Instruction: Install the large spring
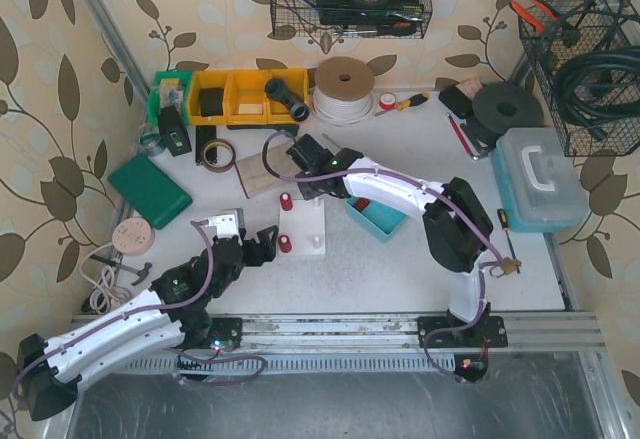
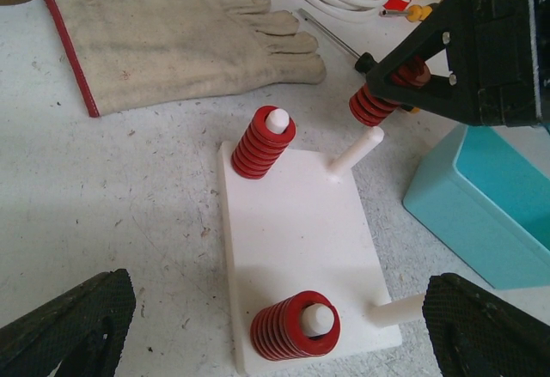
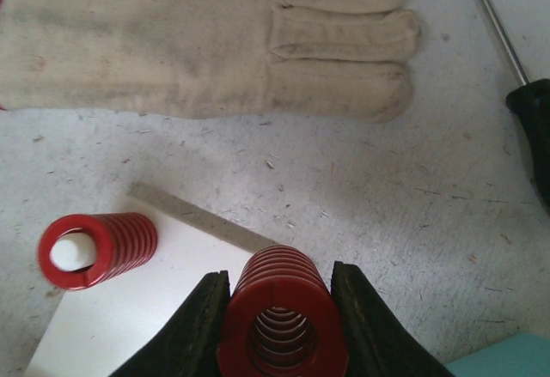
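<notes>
My right jaws are clamped on the sides of the large red spring, which is just by the tip of a bare peg on the white peg board. My left jaws stand wide apart at the board's near end.

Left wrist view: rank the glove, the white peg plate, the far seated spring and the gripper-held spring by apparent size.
1. Glove and white peg plate: too alike to rank.
2. Far seated spring.
3. Held spring: looks smallest, but the right gripper hides part of it.
</notes>
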You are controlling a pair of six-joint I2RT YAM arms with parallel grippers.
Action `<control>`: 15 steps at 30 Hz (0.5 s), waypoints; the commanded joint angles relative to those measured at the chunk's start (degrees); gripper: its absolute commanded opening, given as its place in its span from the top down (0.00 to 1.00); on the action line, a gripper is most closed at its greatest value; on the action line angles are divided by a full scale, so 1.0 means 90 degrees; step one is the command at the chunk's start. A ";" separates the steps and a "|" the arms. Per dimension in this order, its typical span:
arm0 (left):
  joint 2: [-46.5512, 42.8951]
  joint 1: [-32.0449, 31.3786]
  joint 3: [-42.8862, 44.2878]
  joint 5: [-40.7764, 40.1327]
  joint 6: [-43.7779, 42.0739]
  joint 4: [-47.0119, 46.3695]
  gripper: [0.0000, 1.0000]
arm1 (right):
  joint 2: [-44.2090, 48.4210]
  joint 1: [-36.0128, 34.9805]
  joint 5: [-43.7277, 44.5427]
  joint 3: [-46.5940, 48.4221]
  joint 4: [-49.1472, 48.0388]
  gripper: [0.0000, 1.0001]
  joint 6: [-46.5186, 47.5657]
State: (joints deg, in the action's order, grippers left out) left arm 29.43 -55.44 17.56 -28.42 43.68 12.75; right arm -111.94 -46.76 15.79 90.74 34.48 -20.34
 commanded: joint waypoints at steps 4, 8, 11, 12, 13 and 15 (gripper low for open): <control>0.0001 0.0052 0.0089 -0.0131 0.0077 -0.0177 0.06 | -0.0094 -0.0076 0.0222 -0.0360 0.0089 1.00 -0.0237; 0.0011 0.0047 0.0085 -0.0133 0.0077 -0.0176 0.06 | -0.0059 -0.0114 0.0281 -0.0419 0.0141 1.00 -0.0312; 0.0002 0.0047 0.0087 -0.0133 0.0077 -0.0179 0.06 | 0.0069 -0.0126 0.0392 -0.0514 0.0036 1.00 -0.0325; 0.0002 0.0047 0.0084 -0.0130 0.0078 -0.0177 0.06 | 0.0114 -0.0126 0.0429 -0.0554 -0.0015 1.00 -0.0292; 0.0001 0.0047 0.0078 -0.0142 0.0078 -0.0182 0.06 | 0.0144 -0.0126 0.0449 -0.0543 -0.0013 1.00 -0.0253; 0.0010 0.0047 0.0081 -0.0144 0.0078 -0.0196 0.06 | 0.0169 -0.0128 0.0460 -0.0397 0.0063 1.00 -0.0164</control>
State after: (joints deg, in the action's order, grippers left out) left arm 29.61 -55.44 17.56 -28.45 43.70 12.73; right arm -112.16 -47.53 17.74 86.76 34.57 -22.26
